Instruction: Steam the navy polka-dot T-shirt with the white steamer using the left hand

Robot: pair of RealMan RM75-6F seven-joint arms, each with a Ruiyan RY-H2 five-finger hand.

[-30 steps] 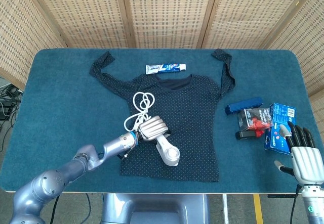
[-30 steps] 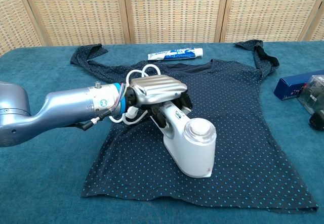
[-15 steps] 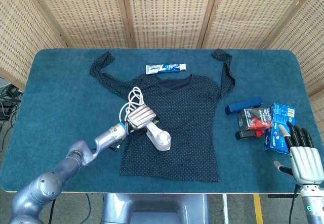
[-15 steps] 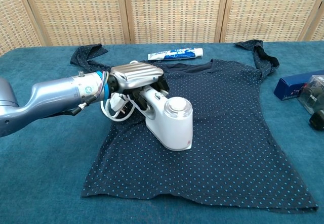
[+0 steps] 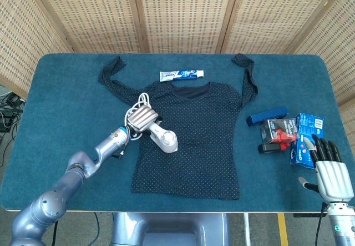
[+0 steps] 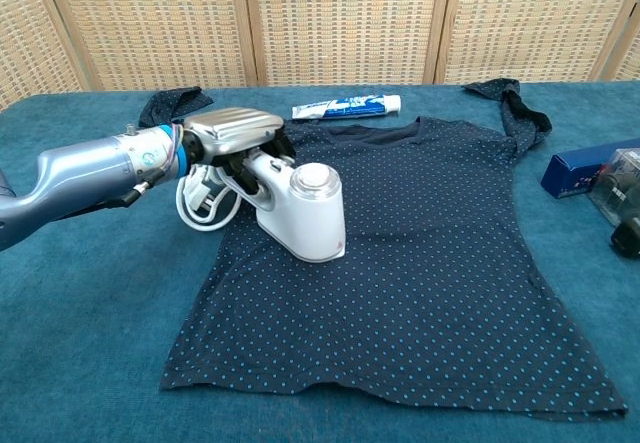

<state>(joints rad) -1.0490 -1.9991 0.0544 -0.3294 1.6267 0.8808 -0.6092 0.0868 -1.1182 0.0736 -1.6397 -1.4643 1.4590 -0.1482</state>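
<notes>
A blue-covered worktop [image 5: 66, 90] carries a navy dotted T-shirt [image 5: 205, 129] spread flat at its middle, sleeves toward the far edge. A toothpaste tube [image 5: 181, 75] lies just beyond the collar, touching or nearly touching it. Near the right edge sit a dark blue box [image 5: 267, 115], a clear pack with red and black contents [image 5: 278, 133] and a blue packet [image 5: 308, 137], close together.

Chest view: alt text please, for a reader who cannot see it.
The left hand grips the white steamer by its handle, its head over the navy polka-dot T-shirt spread on a blue table; a toothpaste tube lies above the collar.
</notes>
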